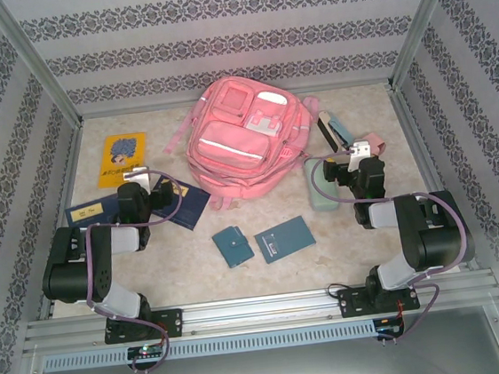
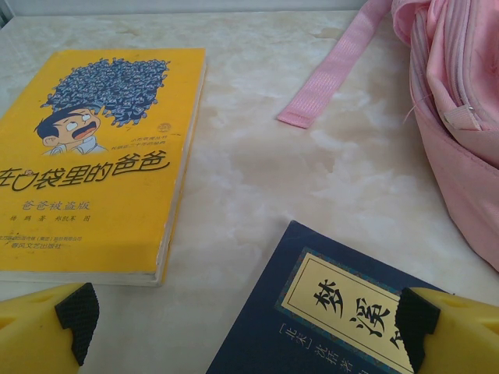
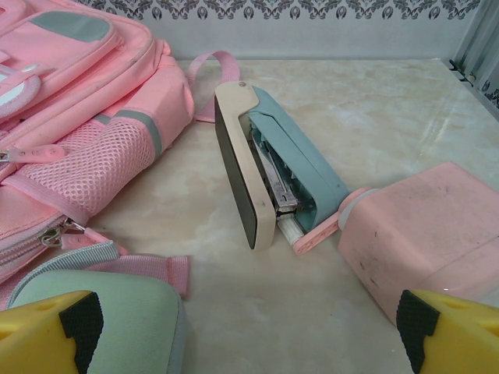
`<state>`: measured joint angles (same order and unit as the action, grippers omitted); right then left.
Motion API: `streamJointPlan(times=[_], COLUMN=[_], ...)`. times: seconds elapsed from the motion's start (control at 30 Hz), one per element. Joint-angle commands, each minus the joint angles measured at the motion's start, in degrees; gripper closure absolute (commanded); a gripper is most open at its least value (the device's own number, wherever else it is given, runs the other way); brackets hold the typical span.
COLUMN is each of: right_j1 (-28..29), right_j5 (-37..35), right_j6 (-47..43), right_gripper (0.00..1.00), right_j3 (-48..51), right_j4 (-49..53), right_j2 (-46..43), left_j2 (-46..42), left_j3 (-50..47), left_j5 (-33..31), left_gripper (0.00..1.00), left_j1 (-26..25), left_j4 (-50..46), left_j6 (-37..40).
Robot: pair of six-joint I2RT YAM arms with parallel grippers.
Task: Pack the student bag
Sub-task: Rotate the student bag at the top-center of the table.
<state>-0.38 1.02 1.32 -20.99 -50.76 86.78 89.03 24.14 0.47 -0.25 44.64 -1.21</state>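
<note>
Left fingers and right fingers spread empty; student bag lies lengthwise near-to-far, top farthest.

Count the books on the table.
5. Yellow book far left; navy book at left edge; second navy book by the bag; small teal book and larger teal book centre front. Arms may hide others.

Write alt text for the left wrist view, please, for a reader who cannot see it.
A yellow book and a dark blue book lie flat on the table. The pink bag and its strap are at right; the open left gripper frames the bottom.
</note>
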Motion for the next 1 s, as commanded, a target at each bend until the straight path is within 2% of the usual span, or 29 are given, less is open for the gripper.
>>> streamJointPlan(times=[0.0,0.07,0.13,0.23,0.3,0.37,0.47,0.53,0.67,0.77,0.9,0.97], right_j1=[-0.15,-0.16,-0.11,-0.06,-0.06,-0.06,-1.01,-2.1,-2.52,-1.22,5.95,10.7], right_j5=[1.2,1.19,1.14,-3.76,-5.24,-7.01,-12.39,-11.56,-4.94,-1.05,-3.6,-4.39], right_j6=[0.54,0.67,0.58,2.4,2.72,3.34,14.84,20.38,25.52,28.75,28.12,27.86], right_gripper=[0.02,0.02,0.02,0.02,0.02,0.02,0.02,0.02,0.02,0.02,0.02,0.02], right_j3=[-1.28,-1.33,-1.16,-1.19,-1.97,-2.32,-3.8,-6.14,-8.89,-12.81,-20.68,-23.4], right_j4=[-0.34,-0.3,-0.37,1.16,6.85,11.91,20.3,27.25,31.39,37.28,50.92,55.27], right_j2=[-0.22,-0.21,-0.37,-3.39,-8.26,-13.46,-21.99,-26.41,-30.28,-30.46,-27.62,-25.03], left_j2=[0.41,0.34,-1.34,-6.48,-9.92,-12.43,-15.11,-15.22,-12.74,-9.29,-3.41,-1.07], left_j3=[-0.15,-0.31,1.51,9.18,13.5,17.27,23.67,28.54,35.12,38.41,40.82,40.99], left_j5=[0.93,1.09,0.75,-3.36,-5.92,-5.44,-4.71,-5.43,3.27,9.46,16.25,17.26], left_gripper=[0.0,0.0,0.0,0.0,0.01,0.01,0.01,0.01,0.0,0.05,0.12,0.13], left_j1=[0.52,0.52,0.56,0.52,0.53,0.58,0.58,0.69,0.78,0.78,0.1,-1.15], left_j4=[2.42,2.67,-0.96,-19.34,-28.28,-34.95,-44.85,-52.7,-60.36,-63.24,-64.94,-64.32], left_j6=[0.93,0.94,0.86,-0.29,-2.8,-5.23,-13.02,-19.63,-21.13,-23.31,-27.53,-28.25])
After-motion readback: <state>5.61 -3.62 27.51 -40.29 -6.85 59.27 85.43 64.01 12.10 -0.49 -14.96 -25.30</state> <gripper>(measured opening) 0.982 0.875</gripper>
